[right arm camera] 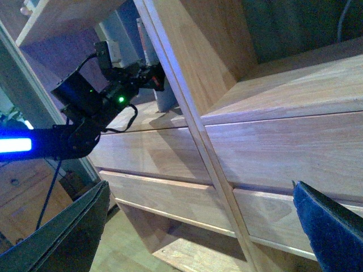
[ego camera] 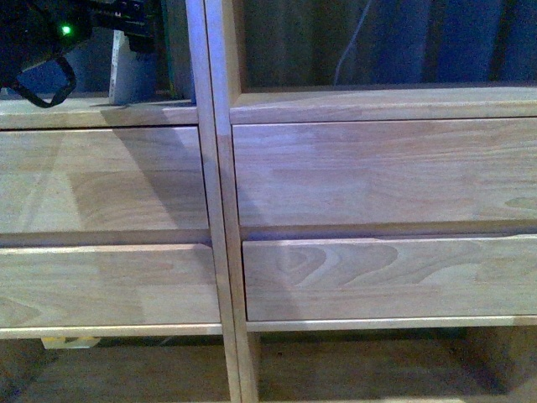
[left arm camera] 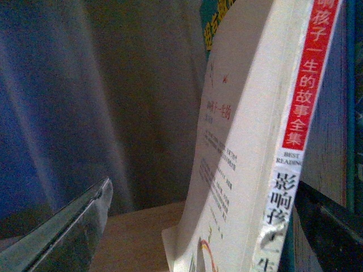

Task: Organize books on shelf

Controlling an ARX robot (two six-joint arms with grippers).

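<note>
1. Note the right gripper (right arm camera: pixel 199 184) first: spread wide, empty, hanging outside the shelf (ego camera: pixel 218 168) near the drawer fronts (ego camera: pixel 377 172). Best left parked there, clear of the work.
2. Look next to the left gripper (left arm camera: pixel 202 187), reaching into the upper left compartment. Jaws apart, straddling the white paperback (left arm camera: pixel 244 141), with one finger just beside the red-and-white spine and the other well apart from the cover. Not clamped yet.
3. Find the paperback standing on the compartment board (left arm camera: pixel 142 232), apparently leaning rather than square. Take the step in hand, as a judgement, to be gripping this book to set it upright.
4. Close slowly and evenly, since a thin soft cover probably bows under a hard pinch. Keep the bottom edge on the board and pivot rather than lift.
5. Mind the teal book (left arm camera: pixel 209 22) just behind, peeking over the white cover. Cannot tell whether touching. Nudge gently so neither slides.
6. Beyond, respect the open back, with only blue cloth (left arm camera: pixel 45 113) behind it. Avoid pushing deep, or risk tipping a book out.
</note>
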